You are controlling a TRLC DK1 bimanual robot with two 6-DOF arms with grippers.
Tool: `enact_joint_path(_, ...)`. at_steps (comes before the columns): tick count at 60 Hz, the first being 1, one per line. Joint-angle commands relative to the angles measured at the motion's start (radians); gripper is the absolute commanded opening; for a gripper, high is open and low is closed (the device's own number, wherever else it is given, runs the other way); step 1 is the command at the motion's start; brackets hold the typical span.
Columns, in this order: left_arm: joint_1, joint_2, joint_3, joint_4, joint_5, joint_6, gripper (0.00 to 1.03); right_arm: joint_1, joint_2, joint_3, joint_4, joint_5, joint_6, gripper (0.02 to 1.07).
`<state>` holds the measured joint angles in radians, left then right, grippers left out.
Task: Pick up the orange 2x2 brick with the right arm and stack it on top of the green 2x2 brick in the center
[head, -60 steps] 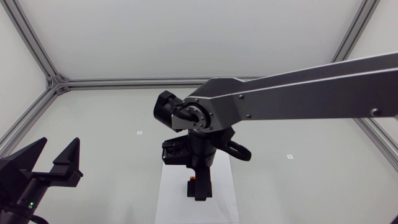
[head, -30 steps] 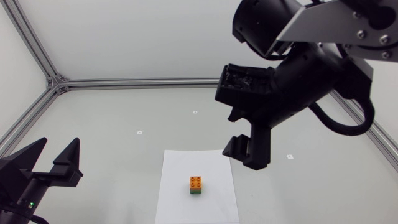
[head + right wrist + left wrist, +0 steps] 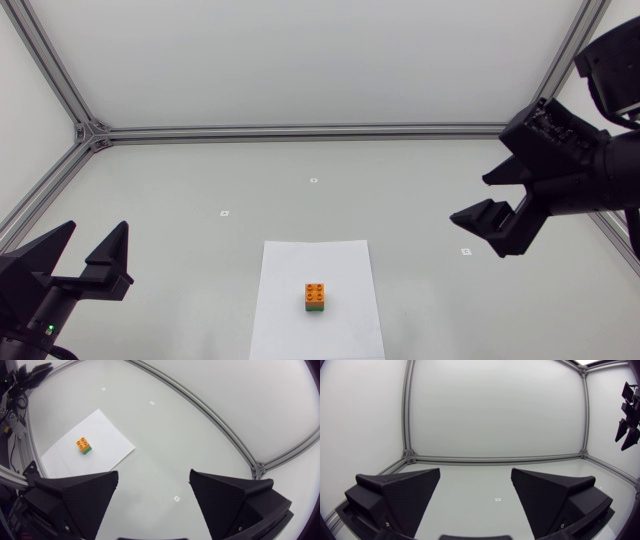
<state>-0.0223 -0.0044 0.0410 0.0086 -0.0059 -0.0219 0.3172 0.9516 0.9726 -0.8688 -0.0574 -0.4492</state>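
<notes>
The orange 2x2 brick (image 3: pixel 315 293) sits stacked on the green 2x2 brick (image 3: pixel 315 308) on a white paper sheet (image 3: pixel 345 320) at the table's front middle. The right wrist view shows the same stack, orange brick (image 3: pixel 82 443) over green brick (image 3: pixel 87 451), far ahead of the fingers. My right gripper (image 3: pixel 492 196) hangs high at the right side, open and empty, well away from the stack. My left gripper (image 3: pixel 88 255) rests at the front left, open, with nothing between its fingers (image 3: pixel 400 495).
The aluminium frame rails (image 3: pixel 300 132) border the table at the back and sides. Small white markers (image 3: pixel 225 213) dot the tabletop. My right gripper (image 3: pixel 627 430) shows high beside the far corner in the left wrist view.
My right arm has lifted off the stack and swung back to the right, uncovering the orange brick on the green one. The left arm has not moved.
</notes>
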Motion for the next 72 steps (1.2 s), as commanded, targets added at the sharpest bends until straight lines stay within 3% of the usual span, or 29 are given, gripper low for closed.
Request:
enact_joint_path(1, 0.002, -0.008, -0.041, -0.015, 0.004, 0.013, 0.99, -0.073, -0.06, -0.068, 0.037, -0.013, -0.022, 1.03)
enact_joint_path(24, 0.002, -0.008, -0.041, -0.015, 0.004, 0.013, 0.99, -0.179, -0.409, -0.356, 0.298, -0.013, 0.112, 1.03)
enact_joint_path(38, 0.002, -0.008, -0.041, -0.015, 0.004, 0.013, 0.99, -0.232, -0.615, -0.529, 0.372, 0.019, 0.121, 1.03)
enact_joint_path(72, 0.002, -0.008, -0.041, -0.013, 0.004, 0.013, 0.99, -0.284, -0.82, -0.799, 0.674, 0.042, 0.32, 1.03)
